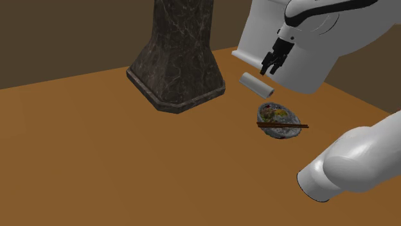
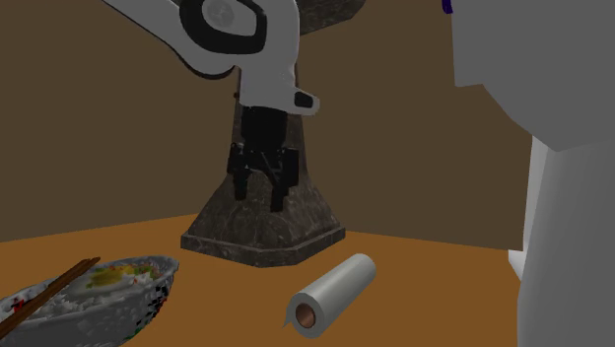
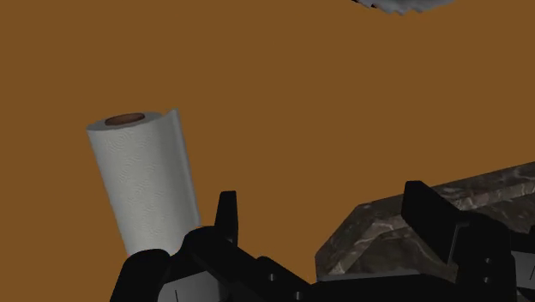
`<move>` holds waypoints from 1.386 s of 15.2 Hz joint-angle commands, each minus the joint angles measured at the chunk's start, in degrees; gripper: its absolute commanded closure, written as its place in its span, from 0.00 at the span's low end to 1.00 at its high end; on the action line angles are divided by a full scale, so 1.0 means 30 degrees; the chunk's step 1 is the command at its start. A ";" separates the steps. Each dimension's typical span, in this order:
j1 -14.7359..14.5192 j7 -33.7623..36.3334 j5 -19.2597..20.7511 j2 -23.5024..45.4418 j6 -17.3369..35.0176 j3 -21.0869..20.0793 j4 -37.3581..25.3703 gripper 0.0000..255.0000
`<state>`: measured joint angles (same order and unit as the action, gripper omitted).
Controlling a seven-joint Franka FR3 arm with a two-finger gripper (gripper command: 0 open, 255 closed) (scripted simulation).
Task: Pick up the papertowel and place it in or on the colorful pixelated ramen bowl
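Observation:
The white paper towel roll lies on its side on the brown table, between the dark stone pedestal and the ramen bowl. The bowl is grey with colourful pixelated food and brown chopsticks across its rim. In the second exterior view the roll shows its brown core end, with the bowl at that view's left. My black gripper hangs open above the table, a little above and behind the roll, holding nothing. In the wrist view the roll lies beside one fingertip, not between the fingers.
A tall dark marbled stone pedestal stands on the table close behind the roll; its base shows under the gripper in the wrist view. The arm's white links reach over the shoulder view's right side. Brown walls stand behind.

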<state>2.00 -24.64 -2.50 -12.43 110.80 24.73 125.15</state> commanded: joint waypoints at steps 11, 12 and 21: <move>0.2096 -0.7477 -0.5558 0.9993 0.0100 0.1704 -0.6879 0.00; 0.2478 -0.7932 -0.5987 1.0856 -0.0084 0.1605 -0.7666 0.00; 0.2675 -0.8576 -0.6801 1.2059 0.1428 0.1194 -0.7093 0.00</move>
<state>10.02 -50.23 -22.72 23.52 114.64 28.40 103.62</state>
